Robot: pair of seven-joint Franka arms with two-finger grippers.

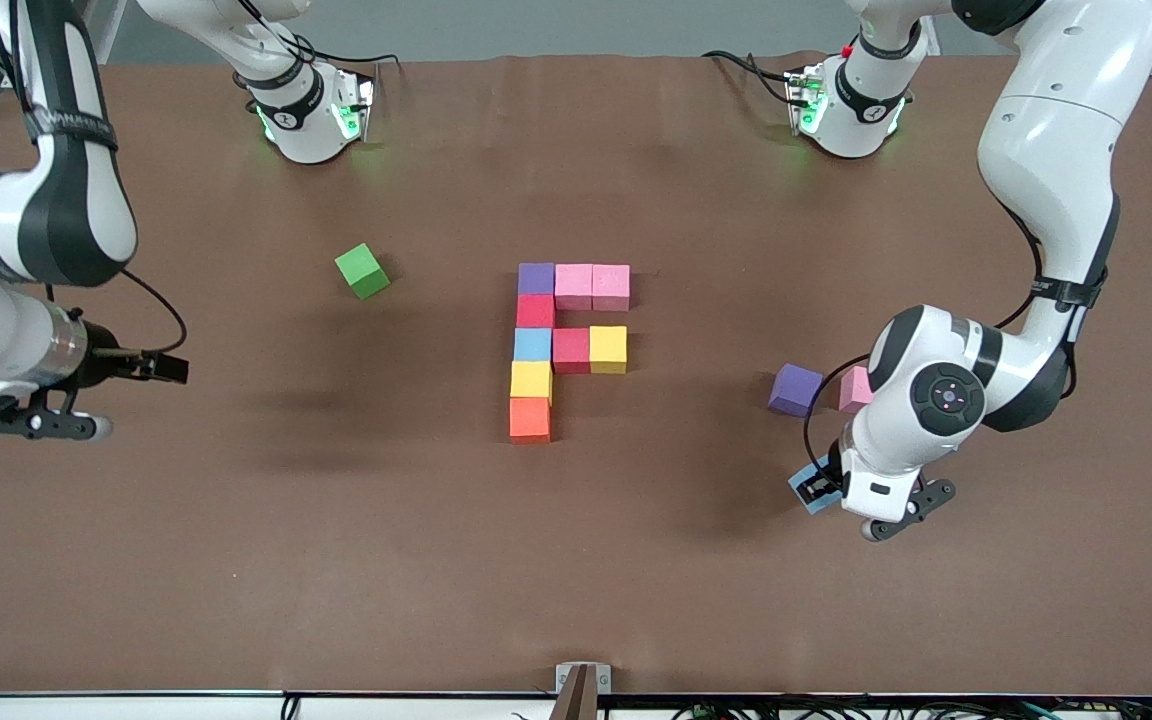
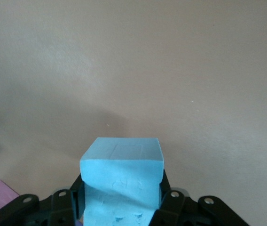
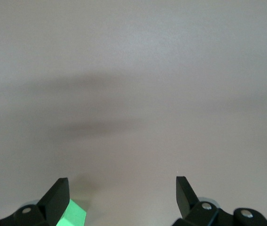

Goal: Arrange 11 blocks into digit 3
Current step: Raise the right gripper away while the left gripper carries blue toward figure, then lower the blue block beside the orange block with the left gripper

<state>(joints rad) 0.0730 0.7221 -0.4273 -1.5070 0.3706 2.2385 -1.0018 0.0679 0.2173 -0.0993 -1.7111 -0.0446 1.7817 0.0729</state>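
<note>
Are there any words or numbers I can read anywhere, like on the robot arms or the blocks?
No text can be read for sure.
Right arm: the black band carries small pale lettering, too blurred to read.
Blue block in the left gripper: faint marks pressed in the foam, not readable.
The other blocks and the green cube: plain, no writing.

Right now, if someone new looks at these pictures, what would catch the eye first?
Probably the colourful block figure at the table's middle, a column with two bars so far. Next, the left tool, shut on a light blue block toward the left arm's end of the table. The lone green cube also stands out, toward the right arm's end.
</note>
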